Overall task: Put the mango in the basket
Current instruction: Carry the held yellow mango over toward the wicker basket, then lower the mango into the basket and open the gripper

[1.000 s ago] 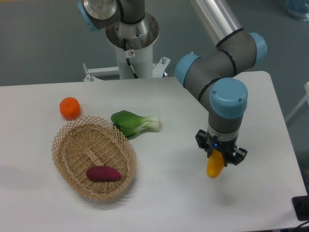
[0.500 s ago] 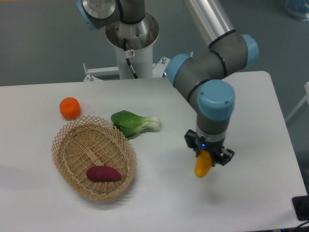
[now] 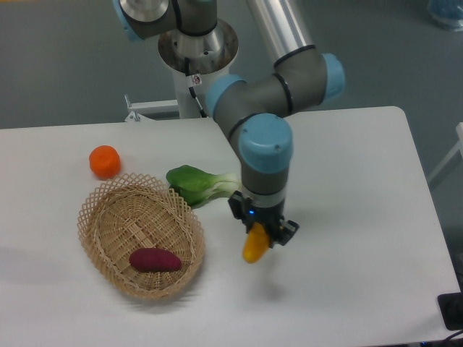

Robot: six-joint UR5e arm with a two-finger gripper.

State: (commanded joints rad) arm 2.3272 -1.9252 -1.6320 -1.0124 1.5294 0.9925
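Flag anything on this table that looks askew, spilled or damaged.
Nothing stands out. The gripper holds the mango above the table, right of the basket. A purple sweet potato lies inside the basket, with the orange and bok choy on the table beside it, all intact.

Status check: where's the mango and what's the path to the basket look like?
Gripper shut on mango, held above table right of basket. Sweet potato already in basket. Nothing between.
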